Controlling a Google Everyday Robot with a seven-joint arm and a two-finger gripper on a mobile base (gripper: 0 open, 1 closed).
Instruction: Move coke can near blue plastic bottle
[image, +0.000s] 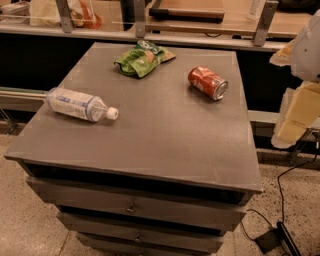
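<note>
The coke can lies on its side on the grey cabinet top, at the back right, with its silver end facing front right. The blue plastic bottle lies on its side at the left edge, white cap pointing right. Can and bottle are far apart, with bare top between them. My gripper is at the right edge of the view, off the cabinet's right side and to the right of the can, touching nothing.
A green snack bag lies at the back middle of the cabinet top. Drawers run down the cabinet's front. A counter with metal brackets stands behind. Cables and a floor box lie at the lower right.
</note>
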